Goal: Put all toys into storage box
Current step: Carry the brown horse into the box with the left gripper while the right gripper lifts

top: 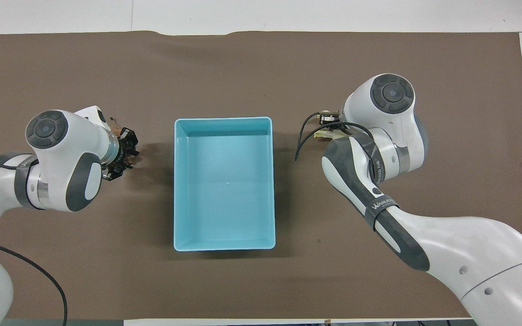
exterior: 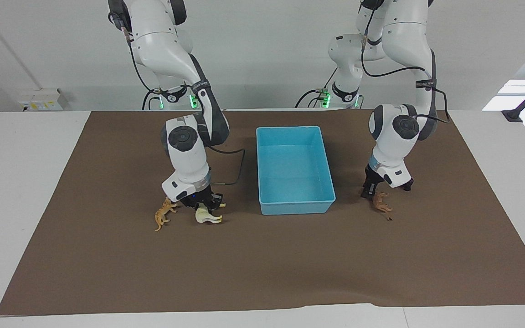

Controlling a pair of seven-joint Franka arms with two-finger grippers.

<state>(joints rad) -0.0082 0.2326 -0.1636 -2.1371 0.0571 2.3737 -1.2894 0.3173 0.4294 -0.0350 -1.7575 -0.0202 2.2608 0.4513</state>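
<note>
The light-blue storage box (exterior: pixel 297 207) stands empty mid-table; it also shows in the overhead view (top: pixel 178 190). My right gripper (exterior: pixel 202 206) is down at the cream-white horse (exterior: pixel 208 217), which is held between its fingers. The orange tiger (exterior: pixel 164 214) lies beside the horse, toward the right arm's end. My left gripper (exterior: pixel 372 192) is low over the mat, right at the brown lion (exterior: pixel 381 202). In the overhead view the left gripper (top: pixel 123 151) shows, and the right wrist hides most of the horse (top: pixel 328 134). The panda is out of view.
A brown mat (exterior: pixel 262 273) covers most of the white table. A black cable (exterior: pixel 239 171) loops from the right arm's wrist down toward the mat beside the box.
</note>
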